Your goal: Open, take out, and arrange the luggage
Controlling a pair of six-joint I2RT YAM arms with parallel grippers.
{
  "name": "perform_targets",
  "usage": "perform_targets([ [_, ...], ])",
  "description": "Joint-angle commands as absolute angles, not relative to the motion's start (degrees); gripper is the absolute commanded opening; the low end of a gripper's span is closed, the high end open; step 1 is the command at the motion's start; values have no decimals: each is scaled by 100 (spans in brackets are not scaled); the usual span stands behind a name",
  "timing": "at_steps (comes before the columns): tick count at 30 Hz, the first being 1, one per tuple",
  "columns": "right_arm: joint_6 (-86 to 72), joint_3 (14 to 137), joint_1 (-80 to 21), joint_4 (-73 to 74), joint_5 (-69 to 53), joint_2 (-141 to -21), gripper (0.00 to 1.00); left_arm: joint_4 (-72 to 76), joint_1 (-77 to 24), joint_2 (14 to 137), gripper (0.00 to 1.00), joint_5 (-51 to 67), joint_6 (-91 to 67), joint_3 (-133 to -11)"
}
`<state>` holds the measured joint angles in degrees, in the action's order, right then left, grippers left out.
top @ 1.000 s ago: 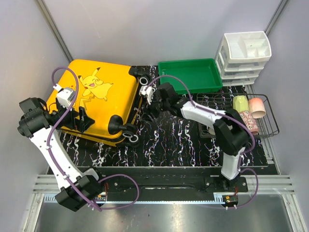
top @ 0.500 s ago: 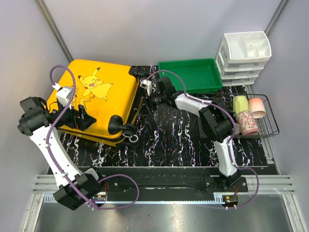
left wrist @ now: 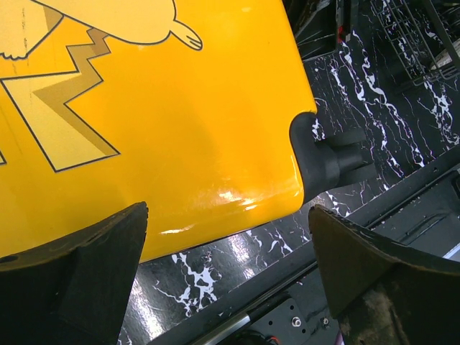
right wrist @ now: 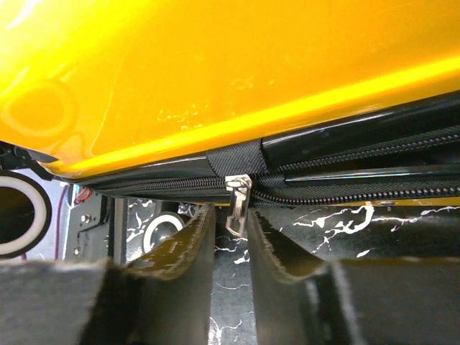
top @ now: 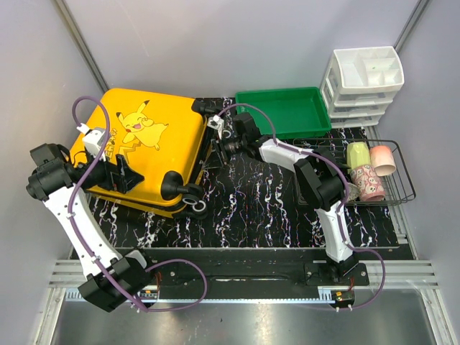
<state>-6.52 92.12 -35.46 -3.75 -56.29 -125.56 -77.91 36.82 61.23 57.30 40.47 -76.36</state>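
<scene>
Holds left gripper (top: 122, 175) wide open and empty over the near edge of the luggage (top: 162, 154), lying flat at the desk's (top: 251, 201) far left. Pinches the zipper pull (right wrist: 238, 203) on its right side with right gripper (right wrist: 231, 214), fingers nearly together.

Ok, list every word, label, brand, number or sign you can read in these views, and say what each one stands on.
No text can be read in any view.
The luggage: a cartoon picture, with a line of Japanese lettering beside it, too small to read clearly.
The patterned cup: its print is too small to tell whether it holds any letters.
</scene>
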Motion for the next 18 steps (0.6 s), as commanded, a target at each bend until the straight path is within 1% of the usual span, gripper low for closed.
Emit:
perform_targets([
  [1, -835, 9369, -3577, -685, -5775, -12533, 22, -7840, 3674, 6003, 98, 5906, 4025, -7611],
  [3, -730, 9212, -3603, -694, -5678, -12428, 15, -7822, 3665, 5994, 97, 5915, 3990, -7637],
  [4, -669, 9159, -3638, -677, -5504, -12367, 5, -7831, 3665, 5977, 97, 5941, 4025, -7646],
  [5, -529, 9115, -3673, -642, -5389, -12262, 0, -7953, 3665, 5942, 97, 5994, 4130, -7690],
  [8, -430, 8869, -3753, -527, -4923, -11972, 0, -8007, 3525, 5819, 98, 5794, 4368, -7708],
  [13, -150, 7876, -3998, -1019, -3984, -11242, 0, -8340, 3287, 5652, 97, 5151, 5210, -7612],
  [16, 210, 7340, -4332, -1168, -3501, -10812, 0, -8761, 3278, 5686, 94, 4808, 5684, -7576],
  [18, 448, 6955, -4674, -1387, -3253, -10548, 0, -8859, 3278, 5608, 91, 4492, 5686, -7445],
])
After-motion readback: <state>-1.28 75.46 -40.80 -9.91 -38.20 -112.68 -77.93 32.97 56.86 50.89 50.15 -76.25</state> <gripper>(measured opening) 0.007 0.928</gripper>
